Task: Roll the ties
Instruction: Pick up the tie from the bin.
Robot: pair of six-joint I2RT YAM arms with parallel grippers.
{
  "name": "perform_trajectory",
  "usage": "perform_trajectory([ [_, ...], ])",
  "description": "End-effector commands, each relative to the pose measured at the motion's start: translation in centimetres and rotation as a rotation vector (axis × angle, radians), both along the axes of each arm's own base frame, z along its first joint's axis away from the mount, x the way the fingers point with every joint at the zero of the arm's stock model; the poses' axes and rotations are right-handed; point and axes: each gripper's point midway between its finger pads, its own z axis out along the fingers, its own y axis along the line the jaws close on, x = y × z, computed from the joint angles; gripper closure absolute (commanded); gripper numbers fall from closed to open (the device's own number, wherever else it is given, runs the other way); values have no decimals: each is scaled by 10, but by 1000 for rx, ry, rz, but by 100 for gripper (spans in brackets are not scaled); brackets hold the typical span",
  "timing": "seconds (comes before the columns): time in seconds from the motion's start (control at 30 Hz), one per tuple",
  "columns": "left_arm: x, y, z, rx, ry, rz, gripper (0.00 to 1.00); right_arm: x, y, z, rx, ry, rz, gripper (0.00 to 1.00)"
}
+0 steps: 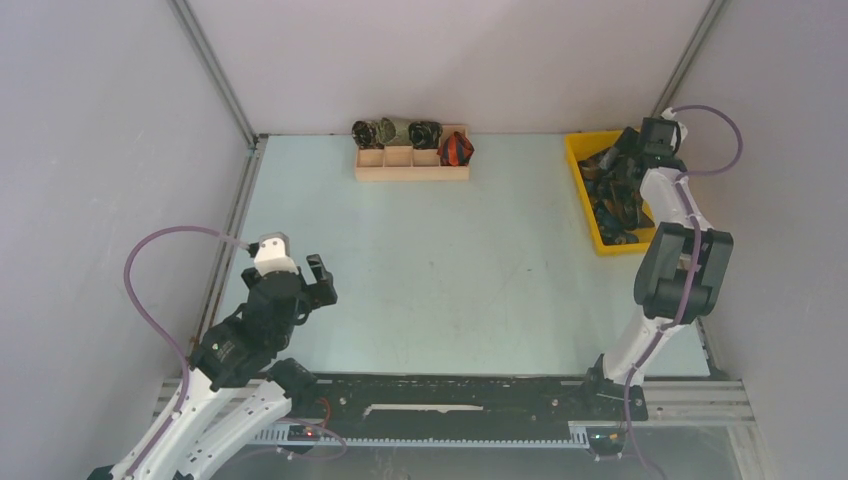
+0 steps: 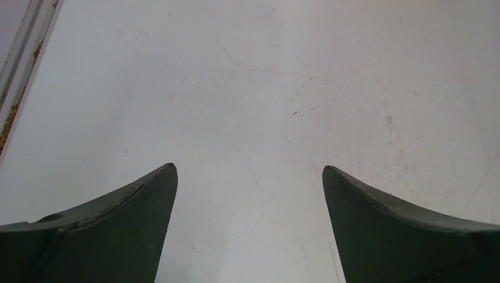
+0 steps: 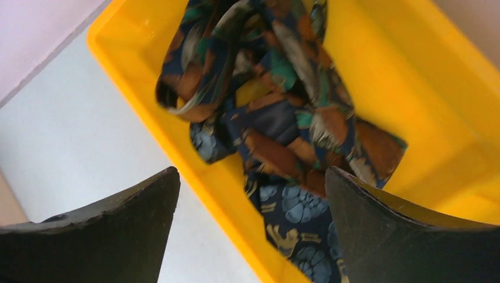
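Your loose ties (image 3: 277,106) lie crumpled together in the yellow bin (image 3: 424,82) at the far right; rolled ones (image 1: 410,132) sit in the wooden tray (image 1: 412,173) at the far middle. Expect the ties to be light, limp, a little slick and prone to tangling, so pinch one raised fold on top of the heap. Your right gripper (image 3: 250,177) hangs over the bin, jaws spread wide; your left gripper (image 2: 249,171), also spread, hovers over bare table (image 2: 265,88) at the near left.
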Motion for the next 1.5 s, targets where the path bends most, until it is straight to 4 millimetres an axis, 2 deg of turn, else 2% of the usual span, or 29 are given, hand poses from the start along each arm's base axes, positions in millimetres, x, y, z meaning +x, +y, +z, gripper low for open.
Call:
perform_trajectory([
  [0.0,1,2,-1,-1,-9,16,0,13,-39,6,-38,18,-64,6],
  [0.13,3,0,-3,3,2,11,0,18,-61,-12,-45,89,-92,10],
  [0.2,3,-1,-4,9,10,10,0,19,-67,-18,-47,115,-95,19],
  [0.3,4,-1,-5,14,16,10,0,17,-69,-24,-43,149,-96,41],
  [0.37,4,-1,-5,14,15,10,0,15,-69,-27,-41,160,-97,46],
  [0.43,4,-1,-5,15,15,11,0,16,-63,-28,-41,170,-79,44],
  [0.53,4,-1,-5,15,16,11,0,14,-51,-29,-45,196,-56,32],
  [0.6,4,-1,-5,13,14,11,0,12,-45,-32,-86,225,-60,28],
  [0.7,3,-1,-4,9,7,11,0,13,-45,-38,-126,250,-57,33],
  [0.77,3,-1,-3,3,1,10,0,13,-43,-36,-165,263,-67,32],
  [0.87,3,-1,-3,3,2,5,0,10,-36,-40,-242,308,-65,22],
  [0.93,3,-2,-3,3,4,3,0,9,-30,-50,-209,325,-60,15],
  [1.03,3,-2,-3,3,2,1,0,7,-36,-48,-240,325,-94,6],
  [1.2,3,-4,-2,-5,-7,-10,0,10,-53,-47,-257,332,-124,5],
  [1.47,4,-5,-4,4,5,-18,0,26,-41,-51,-238,342,-52,19],
])
